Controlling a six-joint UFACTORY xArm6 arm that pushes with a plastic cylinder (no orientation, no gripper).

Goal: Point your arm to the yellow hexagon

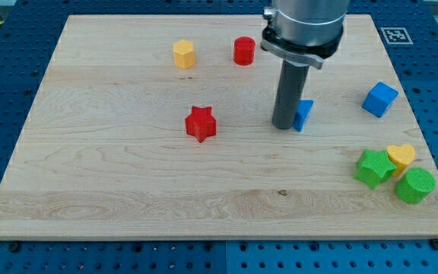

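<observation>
The yellow hexagon (184,54) stands near the view's top, left of centre, on the wooden board (128,190). My tip (284,125) rests on the board well to the right of and below the hexagon, touching the left side of a small blue block (304,114) that it partly hides. A red cylinder (243,51) stands just right of the hexagon. A red star (201,123) lies left of my tip.
A blue cube (379,99) sits at the right. A green star (373,167), a yellow heart (401,157) and a green cylinder (415,185) cluster at the lower right. The arm's body (304,27) hangs over the top centre-right.
</observation>
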